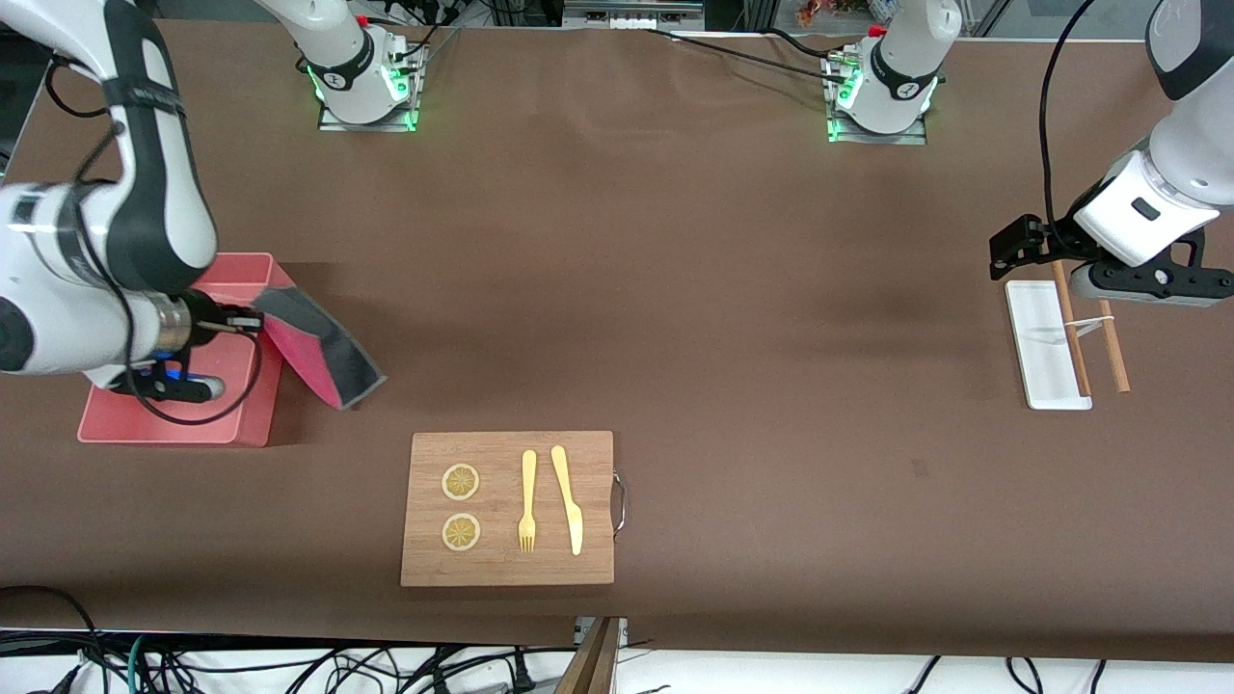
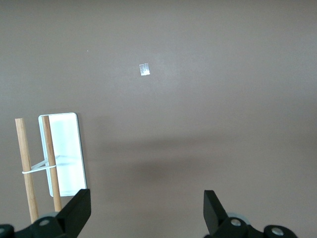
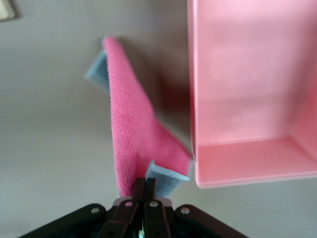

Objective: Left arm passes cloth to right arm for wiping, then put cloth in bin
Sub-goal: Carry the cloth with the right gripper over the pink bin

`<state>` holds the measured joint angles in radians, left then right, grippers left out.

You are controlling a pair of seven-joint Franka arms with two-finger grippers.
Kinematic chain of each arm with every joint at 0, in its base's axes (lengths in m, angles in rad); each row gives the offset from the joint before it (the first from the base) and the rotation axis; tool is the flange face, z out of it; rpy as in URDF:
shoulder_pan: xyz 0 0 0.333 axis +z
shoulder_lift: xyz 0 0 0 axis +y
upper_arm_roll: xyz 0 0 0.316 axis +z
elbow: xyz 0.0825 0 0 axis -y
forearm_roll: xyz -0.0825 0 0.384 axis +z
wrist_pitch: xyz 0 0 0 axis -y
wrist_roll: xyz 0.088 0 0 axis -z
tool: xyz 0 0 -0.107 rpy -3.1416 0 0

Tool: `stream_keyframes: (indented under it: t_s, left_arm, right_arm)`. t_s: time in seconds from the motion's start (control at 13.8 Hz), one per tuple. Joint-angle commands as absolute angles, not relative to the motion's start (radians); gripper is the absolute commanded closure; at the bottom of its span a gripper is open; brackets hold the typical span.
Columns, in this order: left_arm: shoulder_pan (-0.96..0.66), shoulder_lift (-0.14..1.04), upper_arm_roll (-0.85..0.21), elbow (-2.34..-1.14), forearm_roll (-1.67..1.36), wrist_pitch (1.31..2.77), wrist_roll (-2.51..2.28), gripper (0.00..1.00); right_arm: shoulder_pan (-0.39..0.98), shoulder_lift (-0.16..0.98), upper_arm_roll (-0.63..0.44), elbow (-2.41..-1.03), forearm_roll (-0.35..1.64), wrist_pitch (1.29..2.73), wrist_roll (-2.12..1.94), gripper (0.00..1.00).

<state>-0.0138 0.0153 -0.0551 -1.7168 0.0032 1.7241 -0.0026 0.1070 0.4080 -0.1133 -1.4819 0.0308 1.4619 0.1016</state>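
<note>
Right gripper (image 1: 253, 319) up over edge of bin (image 1: 145, 429), jaws clamped on corner of cloth (image 1: 323, 352). Cloth hanging beside bin on side toward wooden board (image 1: 506, 569), pink face and grey reverse both showing; lower tip possibly touching table (image 1: 675, 289), hard to tell. Left gripper (image 2: 146, 208) waiting over table by white tray (image 1: 1046, 357) and two wooden sticks (image 1: 1113, 347) at left arm's end, fingers wide apart, holding nothing.
</note>
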Motion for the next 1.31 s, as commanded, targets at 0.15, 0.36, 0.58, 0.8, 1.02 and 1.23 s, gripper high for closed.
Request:
stream_keyframes:
  t_s: [0.15,0.36,0.58,0.8,1.02,1.23]
  left_arm:
    - [-0.005,0.003,-0.061,-1.723,-0.014,1.72,0.014,0.0]
    - [-0.005,0.003,-0.061,-1.723,-0.014,1.72,0.014,0.0]
    - [-0.005,0.003,-0.061,-1.723,-0.014,1.72,0.014,0.0]
    - [-0.005,0.003,-0.061,-1.723,-0.014,1.718,0.014,0.0]
    - [-0.005,0.003,-0.06,-1.723,-0.014,1.707,0.017,0.0]
    - [-0.005,0.003,-0.061,-1.723,-0.014,1.704,0.014,0.0]
  right_arm:
    - [0.091,0.396,-0.153,-1.203,-0.035,1.136,-0.007,1.0]
    - [0.08,0.381,-0.256,-1.158,-0.078,1.085,-0.219,1.0]
    - [0.06,0.396,-0.325,-1.195,-0.119,1.139,-0.376,1.0]
    - [0.045,0.413,-0.325,-1.328,-0.123,1.285,-0.367,1.0]
    - [0.043,0.457,-0.325,-1.428,-0.077,1.444,-0.357,1.0]
    - [0.043,0.5,-0.325,-1.537,-0.006,1.599,-0.322,1.0]
